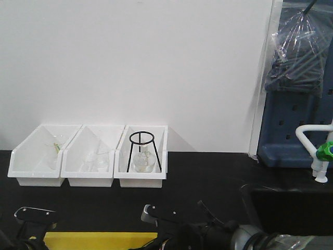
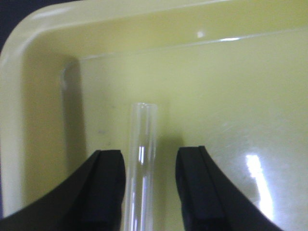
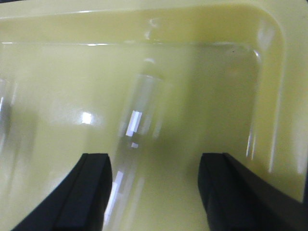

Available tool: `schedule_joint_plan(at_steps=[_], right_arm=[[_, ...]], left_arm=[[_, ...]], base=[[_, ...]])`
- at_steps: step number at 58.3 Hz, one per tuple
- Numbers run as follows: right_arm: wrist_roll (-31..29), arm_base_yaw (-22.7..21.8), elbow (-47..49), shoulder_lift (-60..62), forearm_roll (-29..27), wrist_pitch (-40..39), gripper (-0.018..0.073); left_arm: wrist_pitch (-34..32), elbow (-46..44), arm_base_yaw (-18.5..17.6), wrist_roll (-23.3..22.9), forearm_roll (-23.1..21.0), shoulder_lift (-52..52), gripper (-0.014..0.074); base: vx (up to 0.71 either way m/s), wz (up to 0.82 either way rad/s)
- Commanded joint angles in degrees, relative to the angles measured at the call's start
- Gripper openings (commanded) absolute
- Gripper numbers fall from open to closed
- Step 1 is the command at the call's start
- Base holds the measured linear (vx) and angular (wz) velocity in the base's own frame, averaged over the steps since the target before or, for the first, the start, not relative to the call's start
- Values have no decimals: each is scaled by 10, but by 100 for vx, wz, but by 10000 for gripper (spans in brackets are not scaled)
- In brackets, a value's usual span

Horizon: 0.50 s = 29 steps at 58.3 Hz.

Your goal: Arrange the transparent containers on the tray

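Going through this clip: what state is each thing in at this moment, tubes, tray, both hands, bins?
Left hand: open, fingers either side of a test tube, not touching.
Left test tube: lying in the yellow tray.
Right hand: open wide.
Right test tube: lying in the tray, blurred.
White bins: holding glassware; rightmost also has a black ring stand.

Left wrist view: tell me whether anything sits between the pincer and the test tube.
Nothing visible does. The test tube lies between the open left pincer fingers, over the yellow tray floor.
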<state>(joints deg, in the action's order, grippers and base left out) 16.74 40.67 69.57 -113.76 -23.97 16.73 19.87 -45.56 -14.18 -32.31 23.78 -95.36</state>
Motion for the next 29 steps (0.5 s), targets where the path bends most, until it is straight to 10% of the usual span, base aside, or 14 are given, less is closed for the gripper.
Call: schedule_joint_plan(at_steps=[1,29], right_arm=[[-5,0,18,34,5,-15,487],[-6,-1,18,148,52,-122,487]], left_arm=[[-5,-15,1,-6,32,20,413],[-13,-15,1,-7,44,154,411]], base=[[0,0],[0,0]])
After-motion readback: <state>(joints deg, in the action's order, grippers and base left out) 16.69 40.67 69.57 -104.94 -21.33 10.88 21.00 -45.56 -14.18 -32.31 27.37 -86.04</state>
